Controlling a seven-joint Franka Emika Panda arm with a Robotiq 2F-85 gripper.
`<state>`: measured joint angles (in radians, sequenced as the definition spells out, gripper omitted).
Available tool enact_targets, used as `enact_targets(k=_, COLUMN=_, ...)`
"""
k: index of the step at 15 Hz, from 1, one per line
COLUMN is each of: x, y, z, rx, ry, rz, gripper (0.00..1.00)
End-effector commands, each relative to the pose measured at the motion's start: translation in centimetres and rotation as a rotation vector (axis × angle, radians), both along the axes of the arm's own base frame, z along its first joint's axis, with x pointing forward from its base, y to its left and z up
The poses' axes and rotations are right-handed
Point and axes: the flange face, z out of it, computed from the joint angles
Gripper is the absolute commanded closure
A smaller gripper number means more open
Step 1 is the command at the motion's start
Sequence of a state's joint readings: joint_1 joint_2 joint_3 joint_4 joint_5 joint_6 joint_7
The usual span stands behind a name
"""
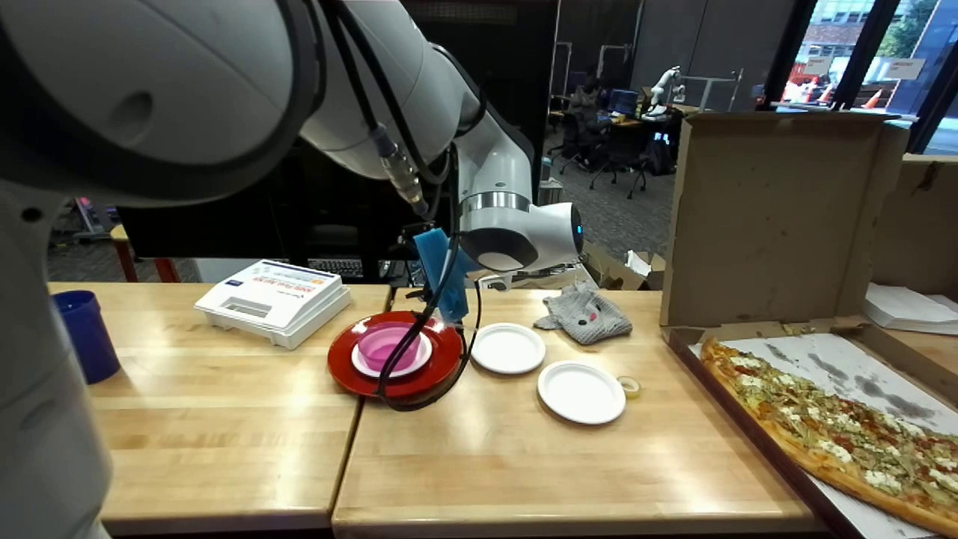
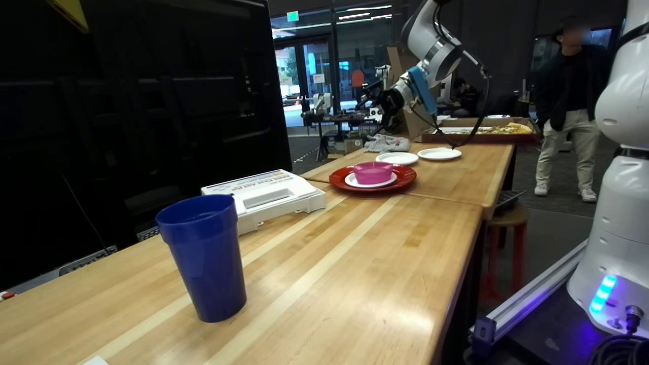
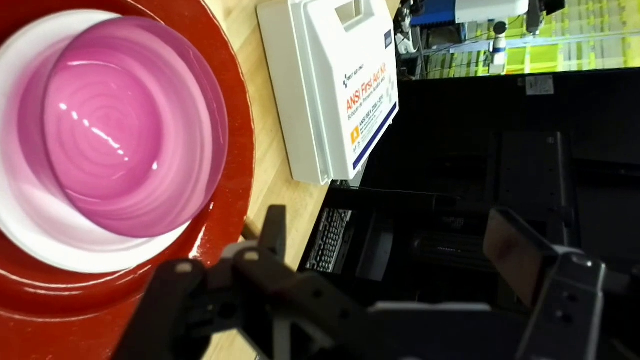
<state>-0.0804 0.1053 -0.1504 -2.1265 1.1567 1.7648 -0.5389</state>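
Wrist view: pink bowl [image 3: 120, 130] seemingly below hand [image 3: 387, 227]

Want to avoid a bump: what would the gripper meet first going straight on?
Probably the black panel beyond the table, ahead of the open gripper in the wrist view; depth is unclear.

1. The pink bowl [image 3: 120, 125] is translucent and stands upright.
2. It rests on a round white plate [image 3: 65, 250].
3. Under this lies the larger red plate [image 3: 240, 150], glossy, flat on the wooden table [image 1: 569, 464].
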Motion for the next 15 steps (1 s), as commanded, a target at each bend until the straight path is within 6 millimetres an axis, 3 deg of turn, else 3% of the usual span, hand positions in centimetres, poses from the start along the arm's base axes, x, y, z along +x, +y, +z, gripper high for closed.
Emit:
enact_targets(k=1, x=0.36, y=0.80, z=0.77, rx=0.024, ry=0.035, rz=0.020, gripper=0.00)
enact_targets(k=15, x=-0.01, y=1.32, z=0.34, rx=0.031, ry=0.029, rz=0.040, gripper=0.00)
